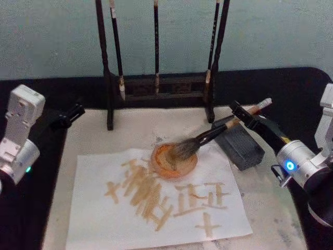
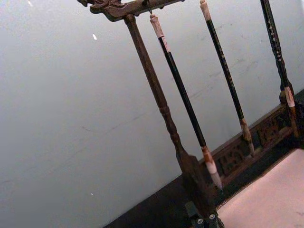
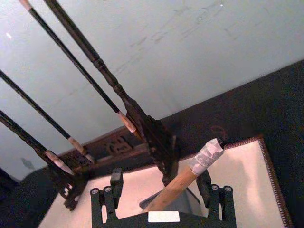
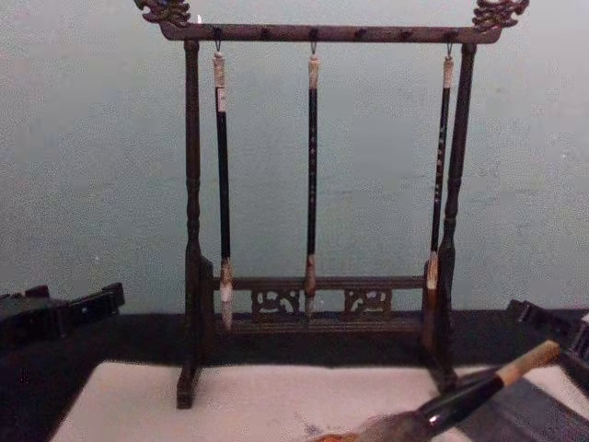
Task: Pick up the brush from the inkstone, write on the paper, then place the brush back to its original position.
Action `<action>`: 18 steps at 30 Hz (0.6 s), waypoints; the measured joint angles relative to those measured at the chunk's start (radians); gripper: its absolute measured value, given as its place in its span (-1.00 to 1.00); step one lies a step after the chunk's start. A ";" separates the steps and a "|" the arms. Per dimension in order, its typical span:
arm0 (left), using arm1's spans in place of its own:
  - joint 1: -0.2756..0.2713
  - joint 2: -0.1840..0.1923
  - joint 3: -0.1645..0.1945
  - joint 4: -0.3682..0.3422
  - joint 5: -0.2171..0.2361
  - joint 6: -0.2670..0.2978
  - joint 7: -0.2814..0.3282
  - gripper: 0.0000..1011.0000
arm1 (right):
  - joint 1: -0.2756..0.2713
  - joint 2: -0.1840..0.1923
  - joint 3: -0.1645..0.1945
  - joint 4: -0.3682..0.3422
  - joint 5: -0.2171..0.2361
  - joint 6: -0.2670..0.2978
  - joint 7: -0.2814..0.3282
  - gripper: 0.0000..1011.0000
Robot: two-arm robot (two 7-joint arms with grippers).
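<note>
The brush (image 1: 218, 130) lies tilted, its black lower section propped on the dark grey inkstone (image 1: 240, 147) and its bristles in a shallow orange dish (image 1: 165, 165). My right gripper (image 1: 240, 115) is open, one finger (image 3: 116, 183) on each side of the tan handle (image 3: 178, 187) without clamping it. The handle's whitish cap (image 3: 208, 154) sticks out past the fingers. In the chest view the brush (image 4: 465, 398) rises toward the upper right. The paper (image 1: 156, 208) carries tan strokes in front of the dish. My left gripper (image 1: 75, 112) is open and parked off the mat's left edge.
A wooden brush rack (image 1: 156, 86) with three slim hanging brushes (image 4: 312, 175) stands at the back of the pale mat (image 1: 93, 135). Its right post (image 1: 210, 112) is close behind my right gripper. Dark table surrounds the mat.
</note>
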 joint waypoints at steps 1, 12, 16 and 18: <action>0.000 0.000 0.000 0.000 0.000 0.000 0.000 0.98 | -0.001 0.002 -0.001 -0.005 -0.006 0.001 -0.004 0.98; 0.000 0.000 0.000 0.000 0.000 0.000 0.000 0.98 | -0.003 0.018 -0.012 -0.030 -0.056 0.049 -0.035 0.98; 0.000 0.000 0.000 0.000 0.000 0.000 0.000 0.98 | -0.003 0.018 -0.015 -0.027 -0.065 0.059 -0.035 0.98; 0.000 0.000 0.000 0.000 0.000 0.000 0.000 0.98 | -0.002 0.018 -0.019 -0.027 -0.074 0.063 -0.035 0.98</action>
